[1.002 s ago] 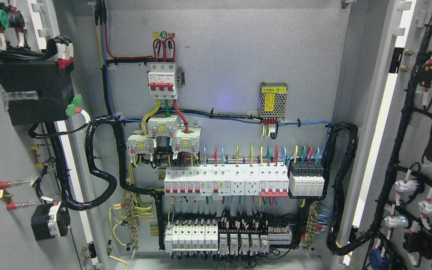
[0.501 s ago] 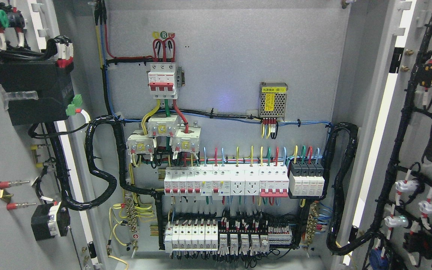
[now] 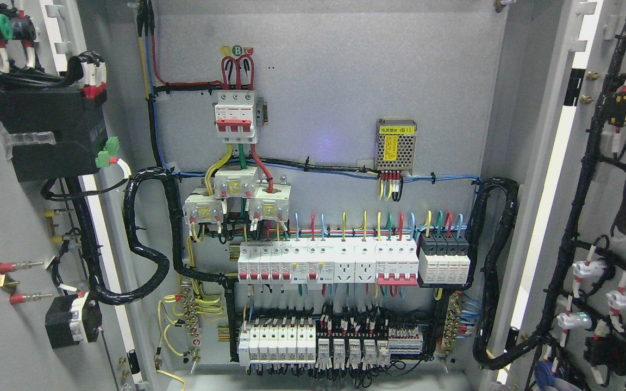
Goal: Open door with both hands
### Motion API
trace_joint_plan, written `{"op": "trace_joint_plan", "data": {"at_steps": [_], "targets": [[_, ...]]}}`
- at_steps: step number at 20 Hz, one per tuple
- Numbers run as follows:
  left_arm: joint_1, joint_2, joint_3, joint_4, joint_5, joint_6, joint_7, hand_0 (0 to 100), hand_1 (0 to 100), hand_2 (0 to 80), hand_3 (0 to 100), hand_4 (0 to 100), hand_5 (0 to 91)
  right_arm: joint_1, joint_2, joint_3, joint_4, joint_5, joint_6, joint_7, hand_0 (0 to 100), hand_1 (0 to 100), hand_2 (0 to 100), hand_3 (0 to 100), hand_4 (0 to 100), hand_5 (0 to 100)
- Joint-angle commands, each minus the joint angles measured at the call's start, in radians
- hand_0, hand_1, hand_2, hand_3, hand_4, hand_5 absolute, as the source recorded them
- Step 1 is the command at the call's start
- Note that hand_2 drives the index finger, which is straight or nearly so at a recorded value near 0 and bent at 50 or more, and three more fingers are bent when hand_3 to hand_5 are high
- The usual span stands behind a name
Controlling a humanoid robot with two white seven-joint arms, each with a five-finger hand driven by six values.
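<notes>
Both doors swung wide: left door [image 3: 14,228] at cabinet's left edge, right door [image 3: 606,217] at right, so backplate [image 3: 335,81] w/ breakers [image 3: 326,263] is exposed. No hands in view, so finger state can't be told; task looks done.

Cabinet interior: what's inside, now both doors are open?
Breaker rows, a three-pole main breaker, a mesh power supply and black cable looms. Whatever lies behind the components is covered.

Both doors open, cabinet front free.
Left door [image 3: 14,228] and right door [image 3: 617,163] stand aside; bare back panel [image 3: 345,70] above, while breakers [image 3: 326,263] and cable looms [image 3: 147,239] crowd the lower half.
</notes>
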Motion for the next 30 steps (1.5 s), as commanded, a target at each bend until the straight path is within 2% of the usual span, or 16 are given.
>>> {"op": "trace_joint_plan", "data": {"at_steps": [1,6,10,13,25,30], "targets": [[0.011,-0.008,0.130,-0.053,0.009,-0.610,0.001,12,39,0.0,0,0,0.0,0.007,-0.031,-0.045,0.016,-0.027,0.001,0.000,12,39,0,0,0,0],[0.030,-0.004,0.205,-0.053,0.047,-0.622,0.001,12,39,0.0,0,0,0.0,0.027,-0.035,-0.045,0.038,-0.027,0.001,0.000,12,39,0,0,0,0],[0.070,-0.001,0.233,-0.051,0.069,-0.696,0.001,12,39,0.0,0,0,0.0,0.040,-0.038,-0.047,0.049,-0.120,0.001,0.000,12,39,0,0,0,0],[0.083,-0.001,0.248,-0.051,0.080,-0.723,0.001,12,39,0.0,0,0,0.0,0.067,-0.040,-0.068,0.058,-0.127,-0.001,0.000,12,39,0,0,0,0],[0.087,0.001,0.337,-0.050,0.132,-0.730,0.002,12,39,0.0,0,0,0.0,0.102,-0.038,-0.123,0.125,-0.163,-0.002,0.000,12,39,0,0,0,0],[0.087,0.025,0.389,-0.045,0.170,-0.730,0.002,12,39,0.0,0,0,0.0,0.102,-0.038,-0.169,0.147,-0.165,-0.002,0.000,12,39,0,0,0,0]]}}
